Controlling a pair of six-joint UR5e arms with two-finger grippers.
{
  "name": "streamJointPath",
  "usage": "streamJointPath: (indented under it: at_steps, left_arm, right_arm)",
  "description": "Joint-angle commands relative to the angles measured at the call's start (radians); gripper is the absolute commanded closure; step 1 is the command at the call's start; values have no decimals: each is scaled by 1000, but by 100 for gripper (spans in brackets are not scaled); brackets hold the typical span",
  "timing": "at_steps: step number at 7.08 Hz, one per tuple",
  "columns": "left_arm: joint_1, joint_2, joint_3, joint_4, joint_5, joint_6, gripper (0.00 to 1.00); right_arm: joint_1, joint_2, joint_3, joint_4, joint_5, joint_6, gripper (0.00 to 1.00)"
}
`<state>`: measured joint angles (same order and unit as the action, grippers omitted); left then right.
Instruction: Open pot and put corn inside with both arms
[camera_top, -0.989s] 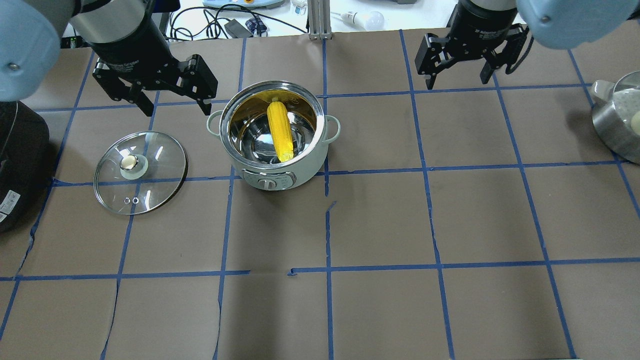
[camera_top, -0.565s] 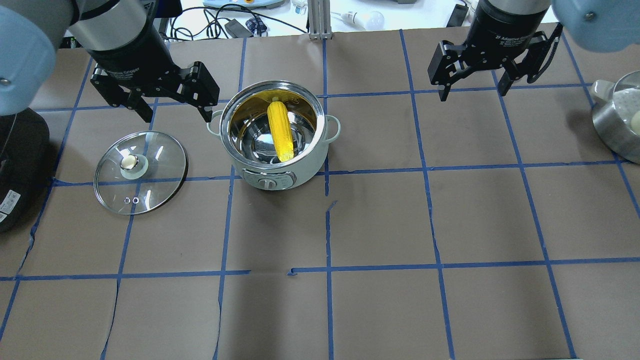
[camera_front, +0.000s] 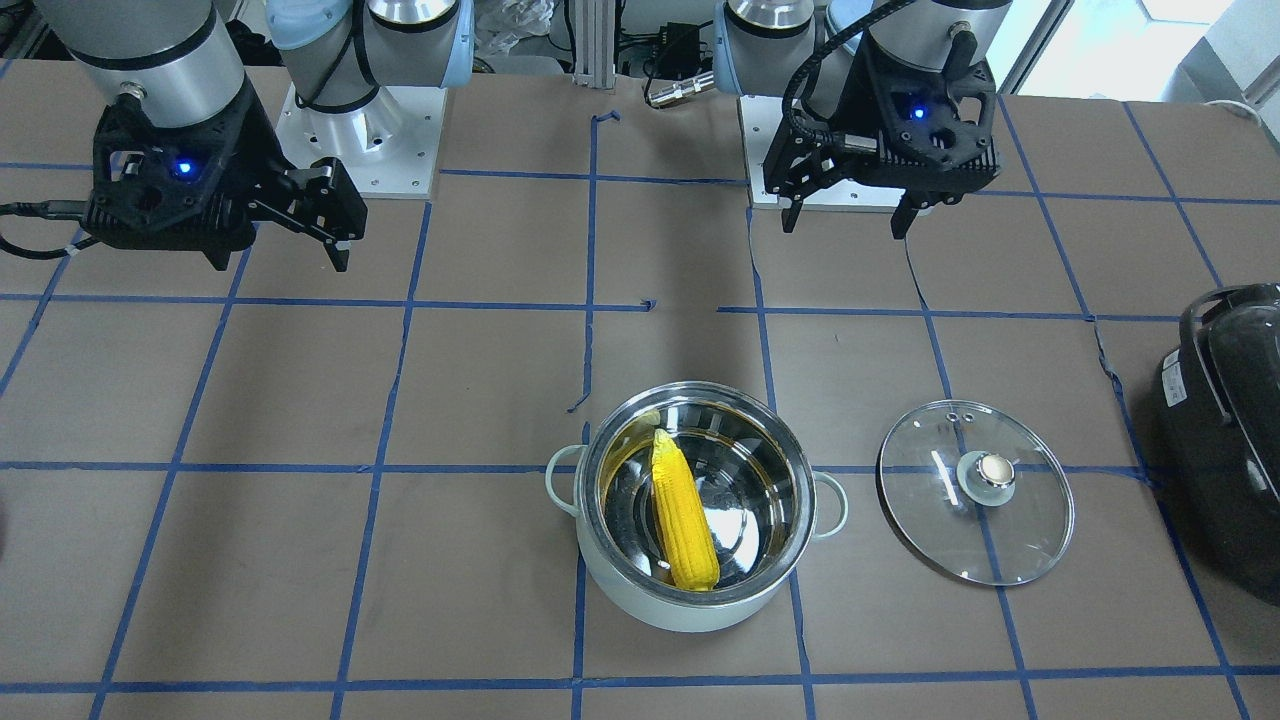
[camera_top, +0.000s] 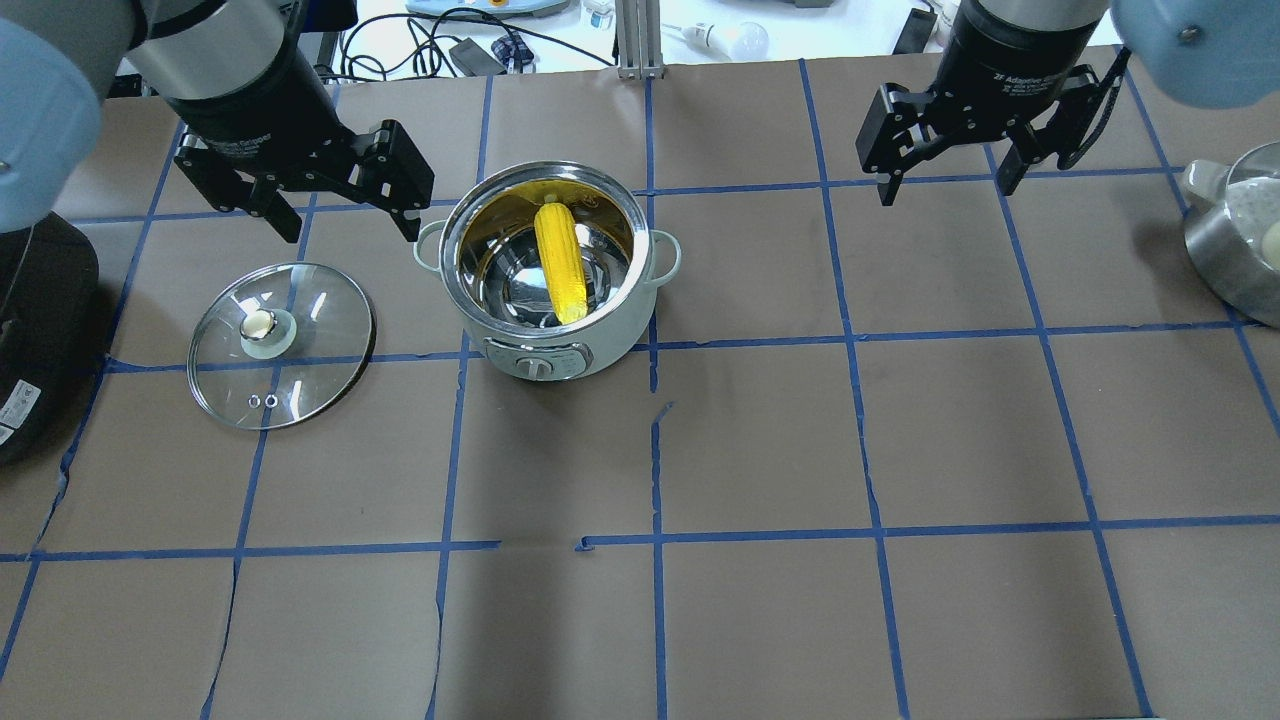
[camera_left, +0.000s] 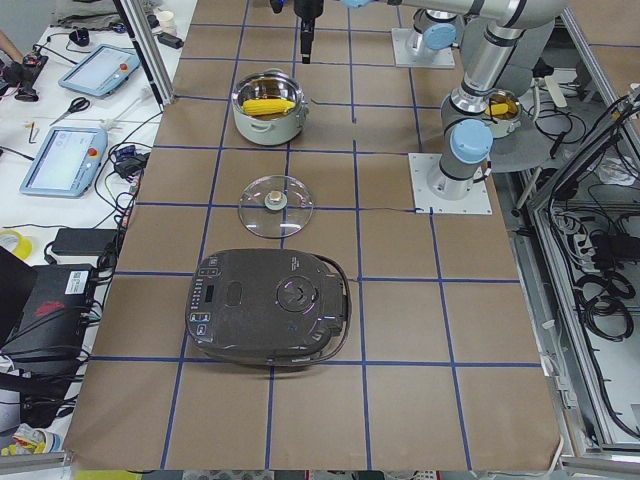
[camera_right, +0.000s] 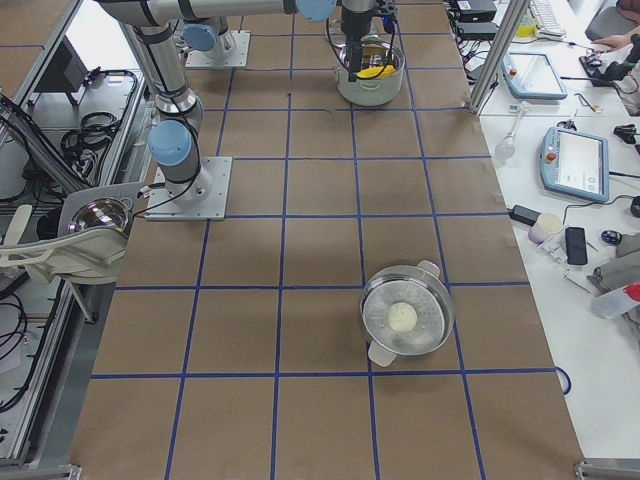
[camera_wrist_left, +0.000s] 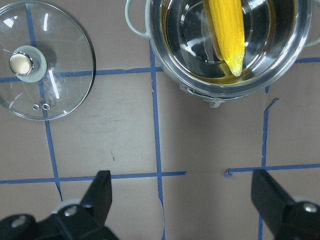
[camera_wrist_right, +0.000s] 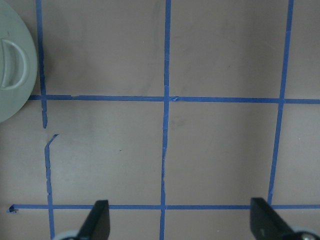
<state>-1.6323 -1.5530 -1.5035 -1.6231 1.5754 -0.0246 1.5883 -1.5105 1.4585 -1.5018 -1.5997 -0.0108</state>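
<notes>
From the front-facing view, the corn (camera_front: 683, 525) lies inside the open pot (camera_front: 650, 612), the lid (camera_front: 975, 492) flat on the table (camera_front: 400, 560) beside it. From overhead, my left tool (camera_top: 350, 228) hangs near the pot, my right tool (camera_top: 945, 190) well apart, both spread and empty.

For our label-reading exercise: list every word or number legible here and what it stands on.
"2F Adaptive": on the body of the right tool; the rest is unclear.
White print on the left tool: too blurred to read.
White label on the black cooker: too small to read.
Control panel on the pot: too small to read.
</notes>
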Motion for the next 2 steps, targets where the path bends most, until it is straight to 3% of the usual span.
streamJointPath:
  at_steps: [1, 2]
  left_arm:
    - [11, -1, 3, 0, 0, 0, 0]
    - [15, -1, 5, 0, -3, 2, 0]
  right_arm:
    - [1, -2, 0, -2, 0, 0, 0]
    - [1, 0, 0, -8, 1, 0, 0]
